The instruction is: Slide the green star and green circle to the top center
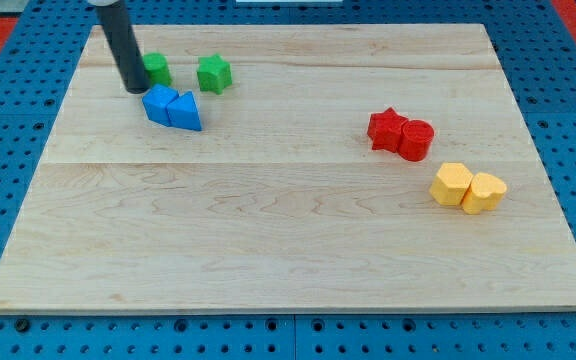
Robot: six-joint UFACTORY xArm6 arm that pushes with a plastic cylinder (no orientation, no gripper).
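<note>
My tip [134, 89] down on the wooden board [288, 250], touching green circle [157, 69]'s left; rod only, nothing gripped; green star [213, 73] just right.

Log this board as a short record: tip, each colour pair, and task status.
tip: my tip at the view's upper left, just left of the green circle, above the blue blocks
green: green circle and green star apart, side by side near the view's top left
blue: blue pair touching, below the greens
red: red pair touching, view's right
yellow: yellow pair touching, below the reds
status: greens not yet at top center
</note>
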